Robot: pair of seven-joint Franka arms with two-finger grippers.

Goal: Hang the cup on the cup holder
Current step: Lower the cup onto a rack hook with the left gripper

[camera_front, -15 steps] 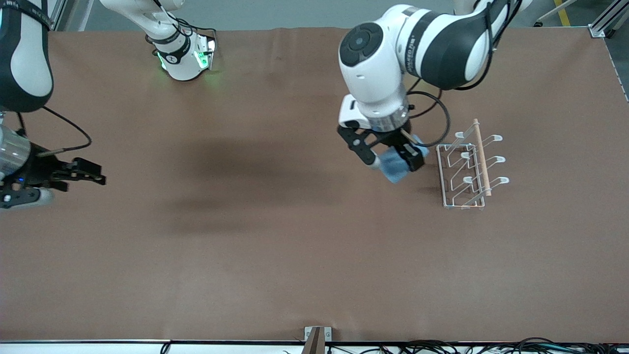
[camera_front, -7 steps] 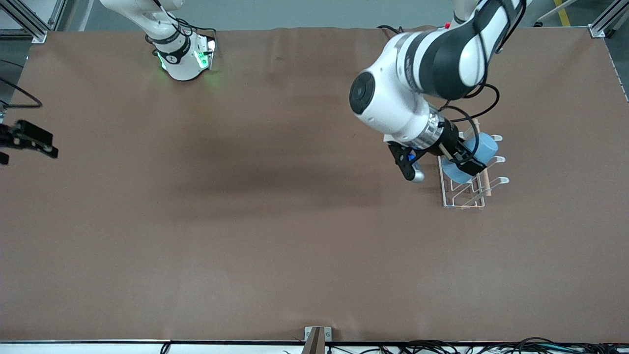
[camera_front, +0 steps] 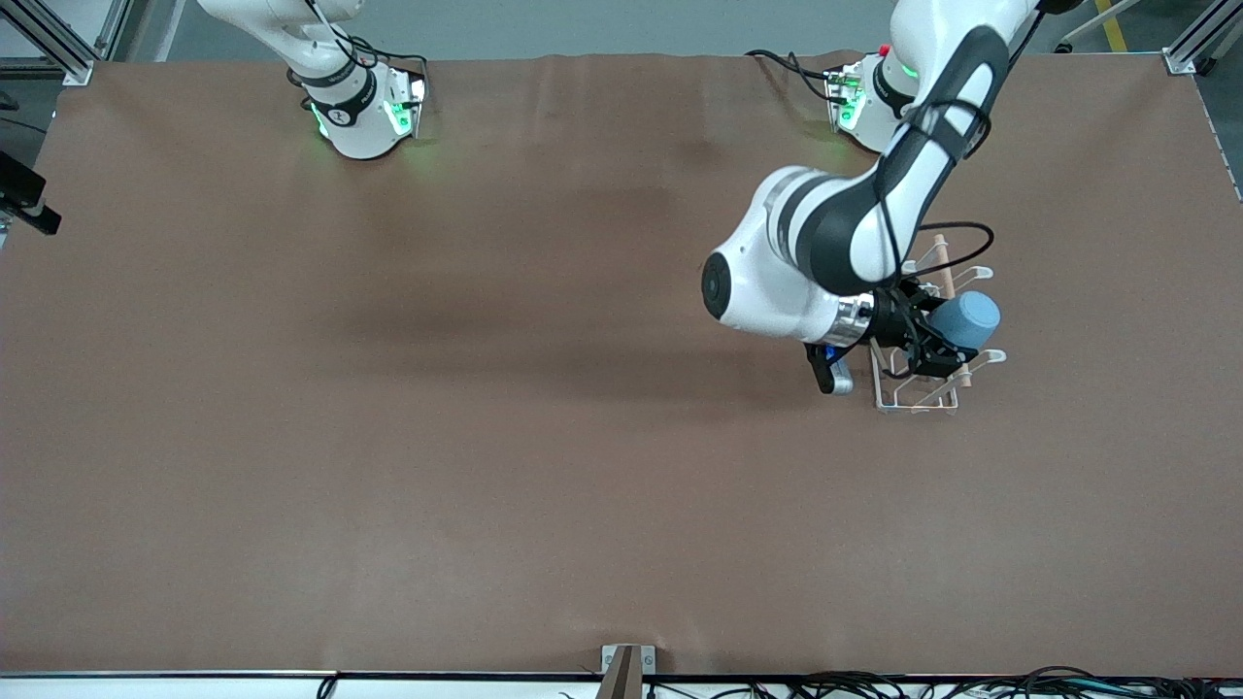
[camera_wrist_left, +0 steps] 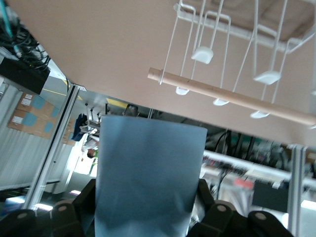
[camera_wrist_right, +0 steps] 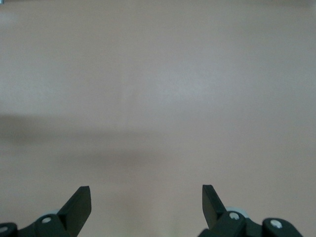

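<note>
The cup [camera_front: 971, 317], a light-blue tumbler, lies tilted on its side in my left gripper [camera_front: 934, 342], which is shut on it. It hangs over the prongs of the cup holder [camera_front: 911, 400], a white wire rack with a wooden rod [camera_front: 940, 249] along its top. I cannot tell whether the cup touches a prong. In the left wrist view the cup [camera_wrist_left: 148, 168] fills the space between the black fingers [camera_wrist_left: 85, 198] of the left gripper [camera_wrist_left: 146, 200], with the rack's prongs [camera_wrist_left: 202, 53] and rod [camera_wrist_left: 232, 96] just past it. My right gripper [camera_wrist_right: 146, 203] is open and empty over bare table.
The brown table mat [camera_front: 486, 437] is bare around the rack. The right arm waits at its end of the table, with only a dark part [camera_front: 24, 202] showing at the edge of the front view. Both arm bases [camera_front: 364, 112] stand along the table's farthest edge.
My left gripper has carried the cup from beside the rack to over its prongs, turning it sideways and lowering it. The right arm has drawn back almost out of the front view.
</note>
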